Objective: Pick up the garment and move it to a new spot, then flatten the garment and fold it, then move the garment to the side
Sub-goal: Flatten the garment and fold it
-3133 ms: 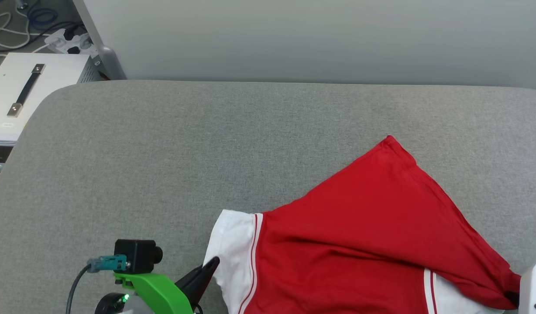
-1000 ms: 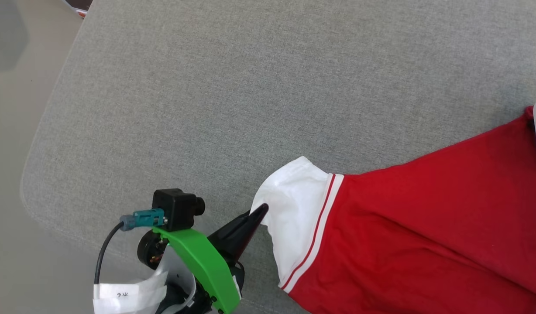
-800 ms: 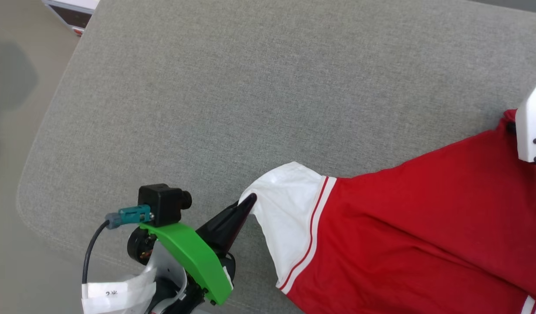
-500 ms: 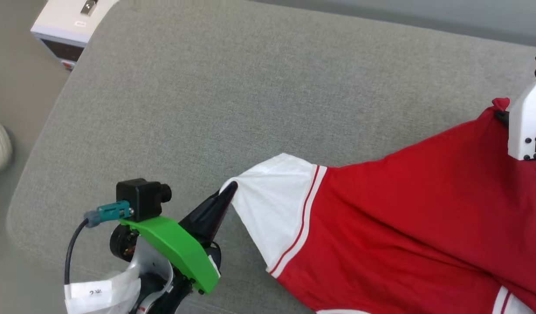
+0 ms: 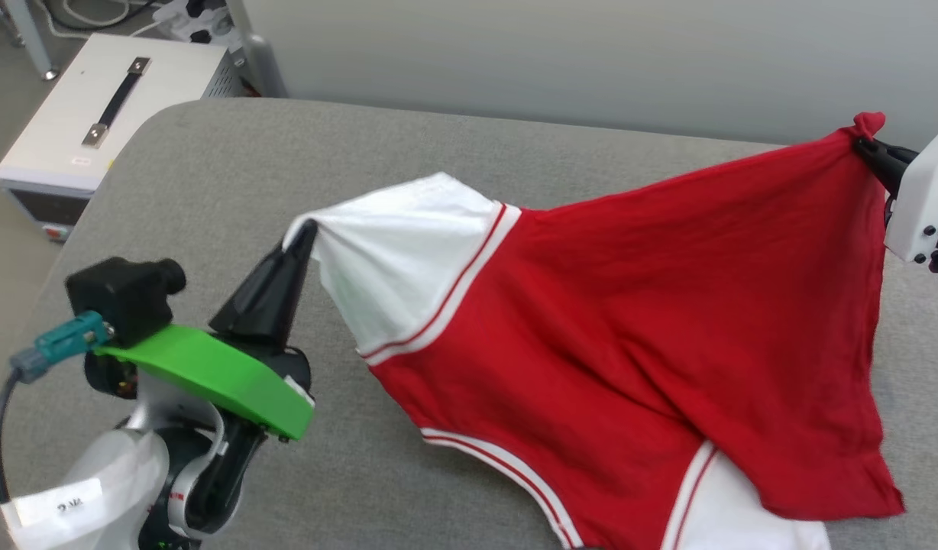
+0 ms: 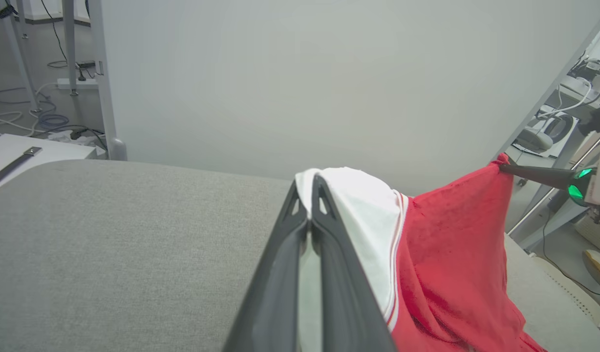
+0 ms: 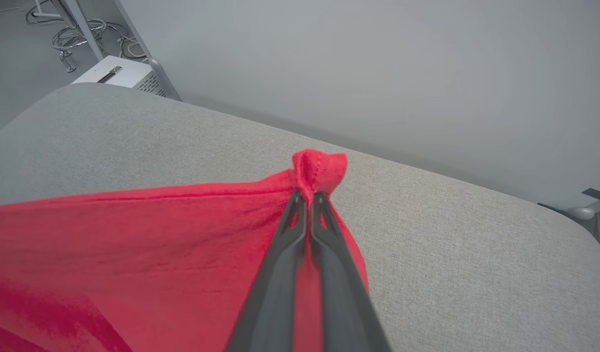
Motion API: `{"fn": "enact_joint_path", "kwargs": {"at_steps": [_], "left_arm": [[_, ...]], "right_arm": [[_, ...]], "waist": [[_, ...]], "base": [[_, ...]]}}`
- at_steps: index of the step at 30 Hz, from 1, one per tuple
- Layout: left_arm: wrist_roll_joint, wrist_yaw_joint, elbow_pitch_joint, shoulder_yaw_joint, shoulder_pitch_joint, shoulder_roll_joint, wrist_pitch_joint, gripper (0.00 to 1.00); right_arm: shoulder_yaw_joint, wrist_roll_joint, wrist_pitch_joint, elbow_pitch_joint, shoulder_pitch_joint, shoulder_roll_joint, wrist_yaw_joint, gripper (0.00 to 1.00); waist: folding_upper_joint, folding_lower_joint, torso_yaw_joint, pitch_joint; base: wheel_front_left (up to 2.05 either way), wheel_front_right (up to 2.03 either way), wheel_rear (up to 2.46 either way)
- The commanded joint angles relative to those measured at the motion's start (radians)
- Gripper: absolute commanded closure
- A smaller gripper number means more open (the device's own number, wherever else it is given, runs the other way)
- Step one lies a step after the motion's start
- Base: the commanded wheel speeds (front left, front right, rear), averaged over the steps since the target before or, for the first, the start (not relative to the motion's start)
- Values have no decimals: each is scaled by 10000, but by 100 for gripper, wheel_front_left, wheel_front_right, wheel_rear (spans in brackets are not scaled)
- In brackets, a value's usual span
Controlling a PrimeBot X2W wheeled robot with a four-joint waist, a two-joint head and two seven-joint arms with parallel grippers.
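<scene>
Grey woven padding [image 5: 209, 183] spreads beneath everything, with a plain pale wall [image 5: 591, 53] behind. Above it the garment [image 5: 629, 305] hangs stretched between both pairs of fingers, its lower part trailing on the padding. It is thin, limp red knit, wrinkled, with striped trim. The left gripper [image 5: 305, 228] is pinched tight on the tip of the white sleeve [image 5: 408, 244]; the right gripper [image 5: 863, 143] is clamped on a bunched red corner [image 5: 866, 122]. Pickup looks done and the move under way; flattening, folding and setting aside remain.
</scene>
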Motion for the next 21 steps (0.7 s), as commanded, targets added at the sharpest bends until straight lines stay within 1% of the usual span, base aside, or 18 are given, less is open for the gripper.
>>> {"fn": "enact_joint_path", "kwargs": {"at_steps": [1,8,9,10,16,17,18,21], "left_arm": [[115,102,-94,195,-401,97,-112,100],[505,335,-341,790,-1272,328,-362,100],[647,420,-417,1032,-1654,385,-498,100],[687,436,-446,1087,-1754,403,-533,100],[919,514,-684,1382,-2318,494,-751,100],[945,527,-713,1430,-2400,517,-766,100],[1037,543,-798,1597,-2722,603,-833,100],[1105,519,-827,1710,-3046,707,-834,100]], "right_arm": [[-50,121,-236,-133,225,5,-7,100],[-193,280,-869,-905,537,-36,-7,100],[-220,339,-1015,-1392,681,-76,-7,100],[-272,351,-1059,-1526,716,-82,-7,100],[-833,273,-1268,-2448,937,63,-7,100],[-934,245,-1279,-2573,944,94,-7,100],[-1265,108,-1313,-2967,936,212,-7,100],[-1521,-34,-1313,-3278,904,320,-7,100]], "waist": [[0,0,-734,-710],[0,0,-1346,-1170],[0,0,-1604,-1341],[0,0,-1661,-1374],[0,0,-2032,-1545],[0,0,-2075,-1535],[0,0,-2190,-1468],[0,0,-2268,-1344]], "base": [[0,0,0],[0,0,0],[0,0,0],[0,0,0],[0,0,0],[0,0,0],[0,0,0],[0,0,0]]}}
